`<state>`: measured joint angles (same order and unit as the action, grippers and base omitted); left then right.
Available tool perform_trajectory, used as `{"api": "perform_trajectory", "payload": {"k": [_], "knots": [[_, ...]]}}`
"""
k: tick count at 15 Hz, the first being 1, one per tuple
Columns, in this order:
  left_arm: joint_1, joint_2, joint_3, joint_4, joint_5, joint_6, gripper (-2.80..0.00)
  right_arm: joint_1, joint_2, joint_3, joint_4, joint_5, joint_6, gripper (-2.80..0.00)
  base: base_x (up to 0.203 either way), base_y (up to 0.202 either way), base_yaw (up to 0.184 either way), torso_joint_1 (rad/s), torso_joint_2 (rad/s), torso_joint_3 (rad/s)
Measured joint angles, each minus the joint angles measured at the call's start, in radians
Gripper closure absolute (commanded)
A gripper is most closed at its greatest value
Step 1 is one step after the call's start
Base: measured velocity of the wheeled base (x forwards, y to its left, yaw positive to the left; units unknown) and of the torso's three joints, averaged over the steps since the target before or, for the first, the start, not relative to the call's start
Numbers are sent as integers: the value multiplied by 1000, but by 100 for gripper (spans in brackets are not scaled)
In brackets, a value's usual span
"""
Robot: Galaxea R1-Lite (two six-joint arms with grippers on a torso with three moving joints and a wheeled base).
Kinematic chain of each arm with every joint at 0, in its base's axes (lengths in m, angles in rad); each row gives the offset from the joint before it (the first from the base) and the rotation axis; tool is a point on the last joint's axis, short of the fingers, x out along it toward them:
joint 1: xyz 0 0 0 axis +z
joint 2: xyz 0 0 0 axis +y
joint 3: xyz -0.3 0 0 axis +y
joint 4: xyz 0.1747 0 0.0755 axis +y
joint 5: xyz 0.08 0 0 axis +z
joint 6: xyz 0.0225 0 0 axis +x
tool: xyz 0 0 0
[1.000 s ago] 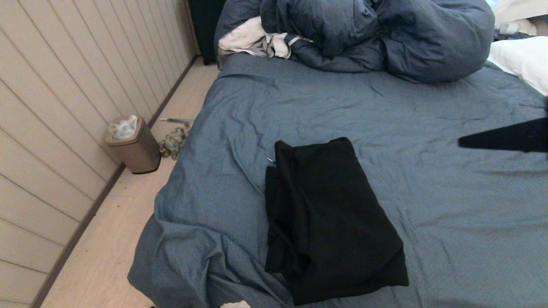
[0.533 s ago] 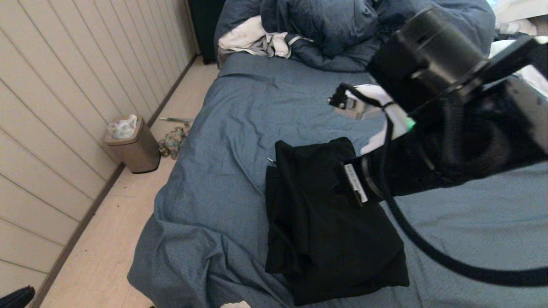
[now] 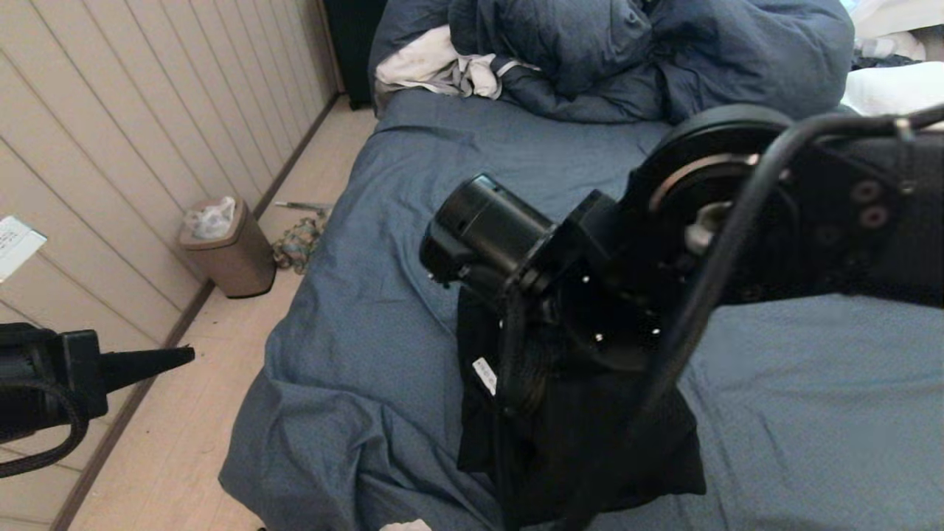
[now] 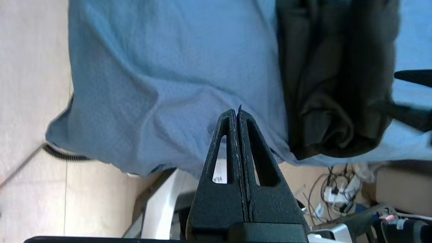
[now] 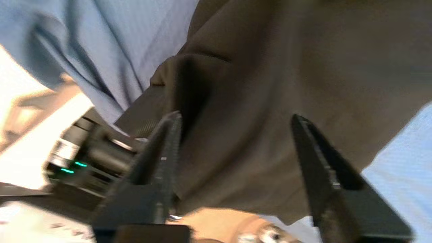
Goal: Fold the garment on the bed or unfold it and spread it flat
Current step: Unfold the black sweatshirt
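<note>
Black garment (image 5: 270,84) under spread right hand (image 5: 236,121), left hand (image 4: 237,113) closed

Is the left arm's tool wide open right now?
No, the left tool has its two fingers pressed together, above the bed.

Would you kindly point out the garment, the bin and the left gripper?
garment (image 4: 332,84): left wrist view, middle of the folded black fabric.
bin (image 3: 237,262): head view, its tan side wall.
left gripper (image 4: 238,116): left wrist view, tip of the shut fingers.

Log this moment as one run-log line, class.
garment: folded on bed | right hand: open, over garment | left hand: shut, empty, beside bed
</note>
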<state>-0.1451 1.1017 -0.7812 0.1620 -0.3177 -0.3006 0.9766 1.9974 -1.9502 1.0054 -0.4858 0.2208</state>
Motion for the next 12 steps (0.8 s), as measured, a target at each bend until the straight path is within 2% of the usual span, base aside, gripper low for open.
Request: {"api": "perform_trajectory", "payload": {"k": [5,8,9,12], "knots": [[-4,41,20,0,-6,-1,0,13,100,-1,26,-122,-30,-280,0,0,0,0,0,0],[-4,60,41,-20,-16,-2,0,0,149,-4,30,-150,-54,-280,0,0,0,0,0,0],[-4,65,52,-36,-19,-2,0,-8,161,-5,30,-165,-53,0,0,0,0,0,0,0],[-4,77,77,-73,-21,-1,0,-17,181,-4,32,-184,-55,0,0,0,0,0,0,0]]}}
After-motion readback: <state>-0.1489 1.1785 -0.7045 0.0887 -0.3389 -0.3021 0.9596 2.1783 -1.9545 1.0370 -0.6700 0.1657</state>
